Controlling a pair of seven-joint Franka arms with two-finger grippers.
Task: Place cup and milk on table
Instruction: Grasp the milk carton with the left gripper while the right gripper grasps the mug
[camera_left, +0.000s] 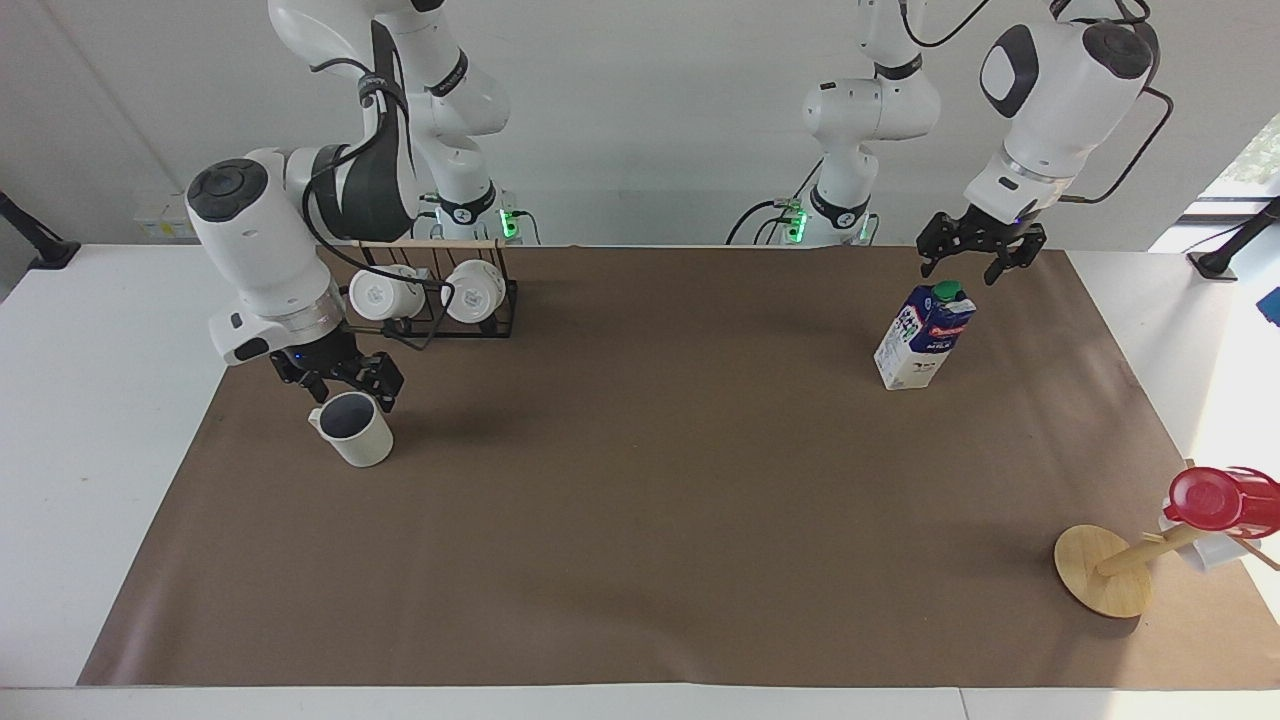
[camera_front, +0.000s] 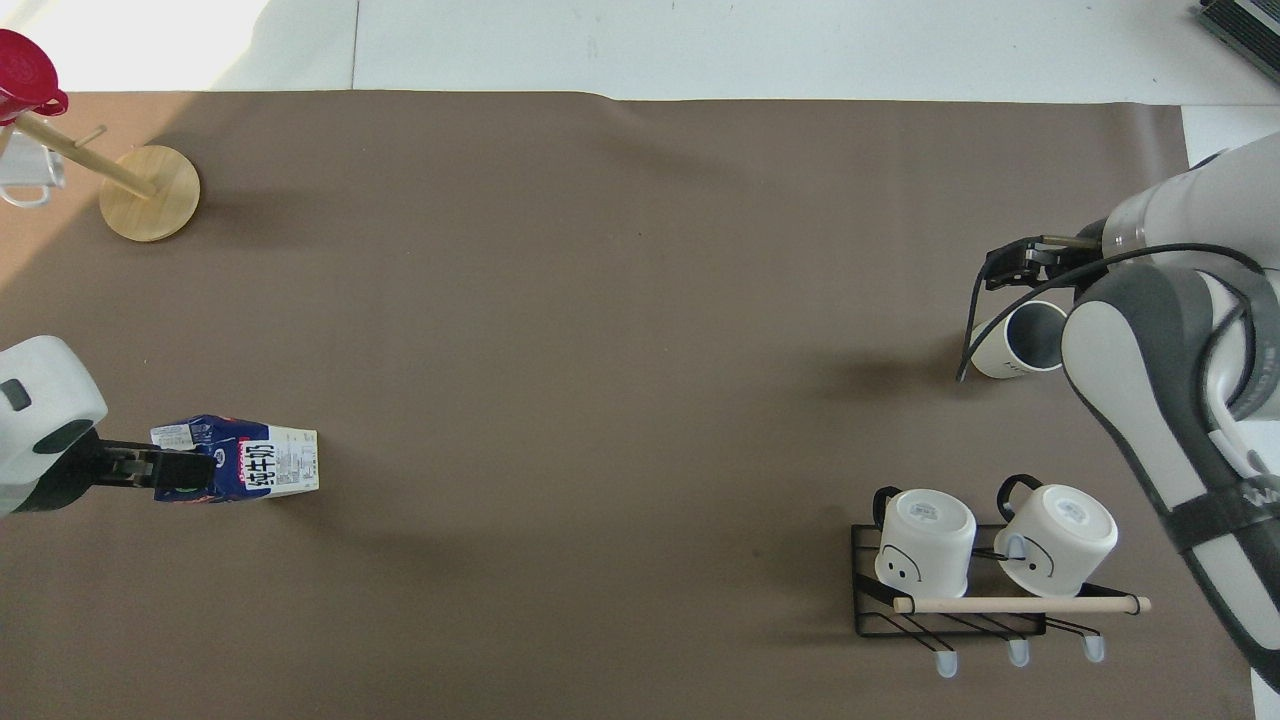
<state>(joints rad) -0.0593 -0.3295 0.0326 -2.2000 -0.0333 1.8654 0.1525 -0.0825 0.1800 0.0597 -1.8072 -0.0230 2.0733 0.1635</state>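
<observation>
The cup (camera_left: 357, 436), cream-white with a dark inside, stands upright on the brown sheet of the table (camera_left: 640, 520) toward the right arm's end. My right gripper (camera_left: 345, 392) is open and hangs well above the cup's rim, not touching it. In the overhead view the right gripper (camera_front: 1012, 268) shows beside the cup (camera_front: 1008, 352). The milk (camera_left: 922, 338) stands upright toward the left arm's end. My left gripper (camera_left: 960, 270) is open, just above the green cap. It also shows in the overhead view (camera_front: 150, 472) at the milk's (camera_front: 262, 460) top.
A black wire rack (camera_left: 440, 318) with two white mugs stands near the right arm's base, nearer to the robots than the cup. A wooden peg stand (camera_left: 1102, 572) with a red cup (camera_left: 1215, 498) stands upright at the table's edge toward the left arm's end.
</observation>
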